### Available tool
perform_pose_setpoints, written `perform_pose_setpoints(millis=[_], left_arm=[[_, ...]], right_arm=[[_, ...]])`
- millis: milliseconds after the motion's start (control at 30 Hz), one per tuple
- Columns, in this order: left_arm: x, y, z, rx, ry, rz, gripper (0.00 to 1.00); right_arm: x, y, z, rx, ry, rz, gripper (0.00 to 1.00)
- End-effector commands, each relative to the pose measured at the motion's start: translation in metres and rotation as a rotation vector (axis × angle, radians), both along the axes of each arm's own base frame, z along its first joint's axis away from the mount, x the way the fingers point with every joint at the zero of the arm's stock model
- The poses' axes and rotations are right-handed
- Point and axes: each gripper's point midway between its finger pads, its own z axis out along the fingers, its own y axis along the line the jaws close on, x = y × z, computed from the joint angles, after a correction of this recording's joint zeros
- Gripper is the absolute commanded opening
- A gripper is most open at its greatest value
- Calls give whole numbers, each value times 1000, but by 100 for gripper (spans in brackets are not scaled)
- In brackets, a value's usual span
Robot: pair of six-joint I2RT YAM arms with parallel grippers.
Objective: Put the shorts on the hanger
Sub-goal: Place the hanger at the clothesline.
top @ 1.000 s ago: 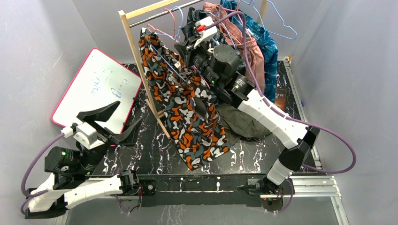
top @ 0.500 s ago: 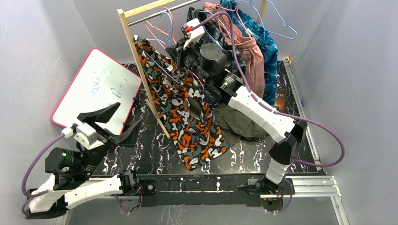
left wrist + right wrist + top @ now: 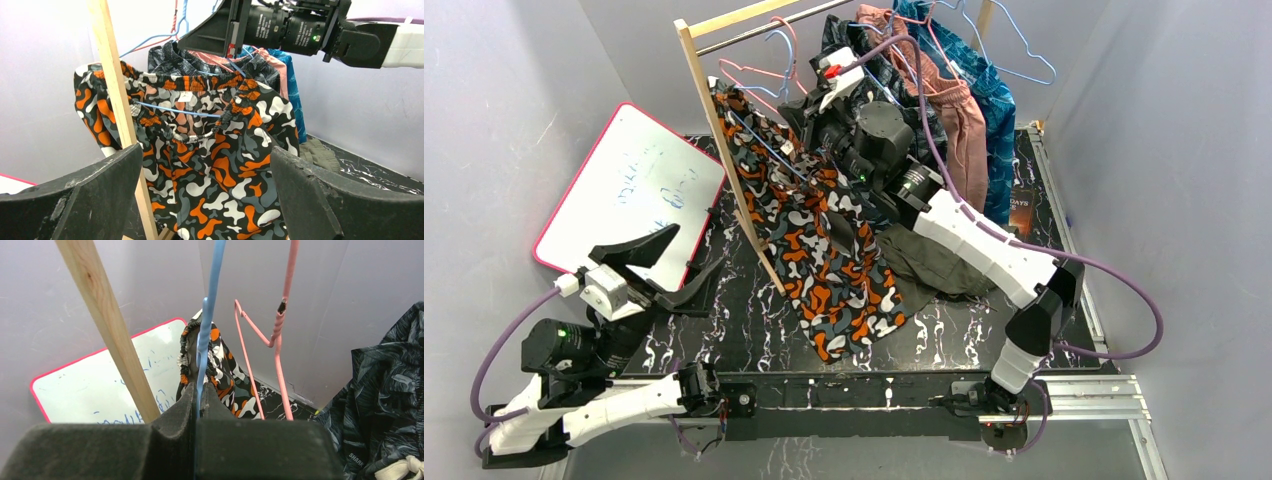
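Observation:
The camouflage shorts (image 3: 824,240) hang on the light-blue wire hanger (image 3: 769,150), beside the rack's wooden post (image 3: 724,150). In the left wrist view the shorts (image 3: 210,160) drape over the hanger's blue bar (image 3: 175,110). My right gripper (image 3: 799,110) is shut on the hanger; in its own view the fingertips (image 3: 197,395) pinch the blue wire (image 3: 206,335), with the shorts (image 3: 220,370) below. My left gripper (image 3: 659,265) is open and empty, low at the left, apart from the shorts; its fingers (image 3: 320,195) frame the fabric.
Pink wire hangers (image 3: 759,70) and several other garments (image 3: 964,110) hang on the rack rod (image 3: 764,30). Olive-green shorts (image 3: 934,265) lie on the black marble table (image 3: 724,330). A pink-framed whiteboard (image 3: 629,190) lies at the left.
My right gripper has carried the hanger and shorts slightly left and down, and is still moving. The left arm has shifted slightly lower.

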Motion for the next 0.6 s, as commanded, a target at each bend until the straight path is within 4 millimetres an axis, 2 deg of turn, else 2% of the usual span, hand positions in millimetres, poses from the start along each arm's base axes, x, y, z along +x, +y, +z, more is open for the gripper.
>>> perform_pose_setpoints(millis=[0, 333, 567], left_arm=[[0, 0, -2, -19, 9, 0, 99], [2, -4, -9, -27, 26, -6, 98], [2, -6, -19, -41, 49, -12, 98]], right_arm=[[-32, -35, 92, 223, -183, 21, 0], [-33, -36, 95, 237, -211, 21, 0], [-23, -27, 91, 221, -203, 9, 0]])
